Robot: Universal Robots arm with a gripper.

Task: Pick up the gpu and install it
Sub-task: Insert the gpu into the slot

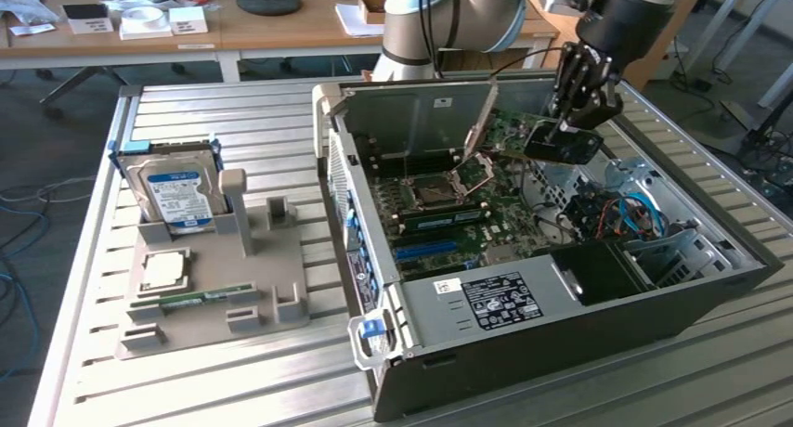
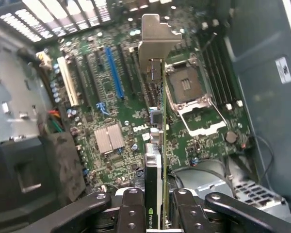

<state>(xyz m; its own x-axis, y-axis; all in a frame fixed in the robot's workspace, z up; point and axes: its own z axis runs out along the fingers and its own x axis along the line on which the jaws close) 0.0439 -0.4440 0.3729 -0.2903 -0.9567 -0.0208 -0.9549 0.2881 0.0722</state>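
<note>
Silver slatted metal table (image 1: 186, 390) holds open black computer case (image 1: 521, 348) on its side, so green motherboard (image 2: 87, 111) faces up. Your black gripper (image 1: 578, 121) squeezes thin dark gpu card (image 2: 157, 145) (silver bracket leading), hanging over slots, not yet in.

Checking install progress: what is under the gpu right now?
Under the gpu, held by the gripper, lies the motherboard; it hides the strip directly beneath.
</note>
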